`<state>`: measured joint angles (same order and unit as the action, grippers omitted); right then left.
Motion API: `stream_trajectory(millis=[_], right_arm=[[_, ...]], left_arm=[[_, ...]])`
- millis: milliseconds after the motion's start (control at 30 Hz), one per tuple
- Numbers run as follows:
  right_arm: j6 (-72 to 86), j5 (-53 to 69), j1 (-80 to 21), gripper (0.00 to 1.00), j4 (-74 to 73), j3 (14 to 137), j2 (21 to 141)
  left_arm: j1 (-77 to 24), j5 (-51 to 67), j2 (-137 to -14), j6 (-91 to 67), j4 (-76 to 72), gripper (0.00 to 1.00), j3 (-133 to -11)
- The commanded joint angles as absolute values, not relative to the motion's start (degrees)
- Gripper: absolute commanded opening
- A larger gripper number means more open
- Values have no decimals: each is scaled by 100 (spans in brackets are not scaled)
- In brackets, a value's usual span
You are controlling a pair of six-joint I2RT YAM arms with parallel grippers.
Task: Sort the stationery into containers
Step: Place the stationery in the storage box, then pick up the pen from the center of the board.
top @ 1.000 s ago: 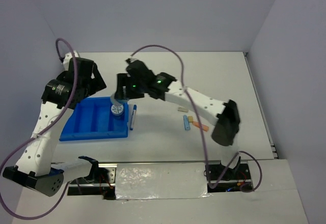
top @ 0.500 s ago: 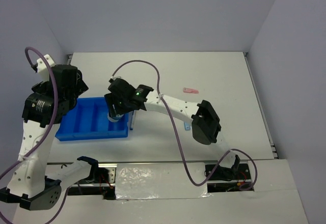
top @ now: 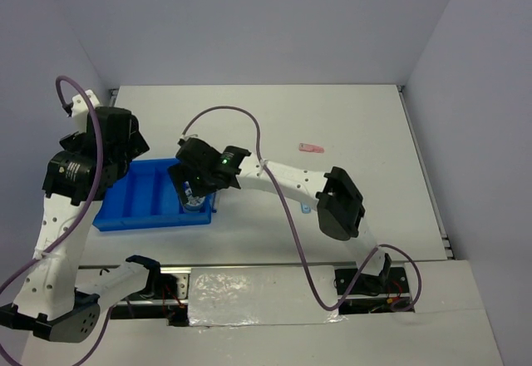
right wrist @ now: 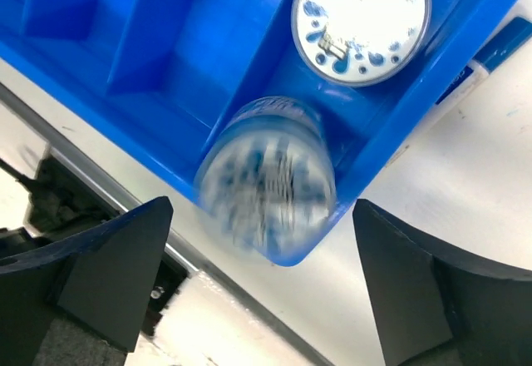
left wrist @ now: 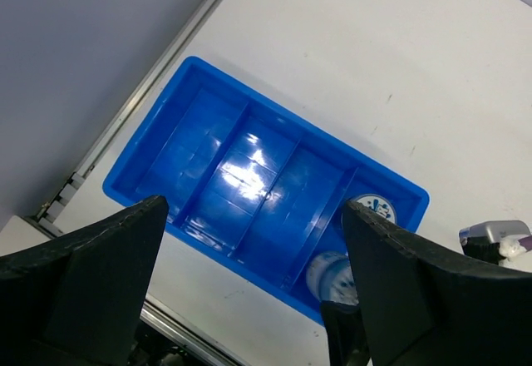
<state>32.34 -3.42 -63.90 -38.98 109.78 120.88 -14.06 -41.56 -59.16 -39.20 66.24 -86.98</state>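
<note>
Top external view: bright blue rectangular plastic tray [top: 137, 195] left of centre, split by ribs into long narrow compartments. Over the tray's rightmost compartment, near its lower right corner, the right gripper [top: 194, 191], with a round blue-and-white tape roll [top: 193, 204] just visible beneath it. Right of centre on the white table [top: 374, 116], well apart from the tray, a small pink stick [top: 310, 146]. Beside the right arm's dark elbow, a sliver of a blue stick [top: 306, 209]. Right wrist view: fingers at lower left and lower right of the frame, spread wide and released. Between them at frame centre, touching neither, the first tape roll, blurred, inside the end compartment close to its corner. Just beside it, flat in the same compartment at the upper right, a second round tape roll [right wrist: 360, 21], white face with blue spots. At the right edge, outside the tray and close along its outer wall, a white pen with blue cap [right wrist: 490, 54]. Left wrist view: the left gripper [left wrist: 255, 208] high above the tray, jaws fully apart, clear of everything below. Four compartments in sight, slanting from upper left to lower right of the frame. Both rolls in the compartment at the lower right end, one flat and plain to see, the other partly hidden behind the right-hand finger.
</note>
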Motion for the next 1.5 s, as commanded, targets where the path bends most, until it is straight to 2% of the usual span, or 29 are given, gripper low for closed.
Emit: stream_trajectory(millis=[0,167,200,267,333,400,500,533,600,733,867,1467], right_arm=[[3234,-316,-6442,100,-3955,11556,11927],[3636,-693,-6329,100,-3806,11489,11366],[3856,-1242,-6285,100,-3893,11374,11034],[4941,-1738,-5943,100,-4269,10832,10724],[5525,-1705,-5548,97,-4412,10060,10389],[5598,-1670,-5415,94,-4438,9792,10449],[5590,-1425,-5291,83,-4658,9940,11062],[5529,-1328,-5291,75,-4580,10001,11196],[5458,-1100,-5282,66,-4282,10020,11495],[5388,-897,-5282,56,-4262,10414,12066],[5212,-704,-5300,56,-4210,10837,12523],[5203,-387,-5361,57,-4157,10916,13210]], left_arm=[[-1433,-3886,-5967,-3570,6293,99,-8675],[-1433,-3744,-6126,-3349,6258,99,-8780],[-1433,-3735,-6143,-3314,6258,99,-8806],[-1433,-3683,-6144,-3296,6249,99,-8815],[-1433,-3542,-6109,-3278,6205,99,-8763],[-1433,-3428,-6082,-3270,6153,99,-8710],[-1441,-3244,-6056,-3261,6135,100,-8701],[-1441,-3139,-6047,-3252,6135,99,-8710],[-1450,-3050,-6056,-3252,6126,99,-8719],[-1459,-2936,-6003,-3243,6091,99,-8614],[-1468,-2857,-5950,-3182,6056,99,-8508],[-1617,-2892,-5933,-2962,5915,99,-8280]])
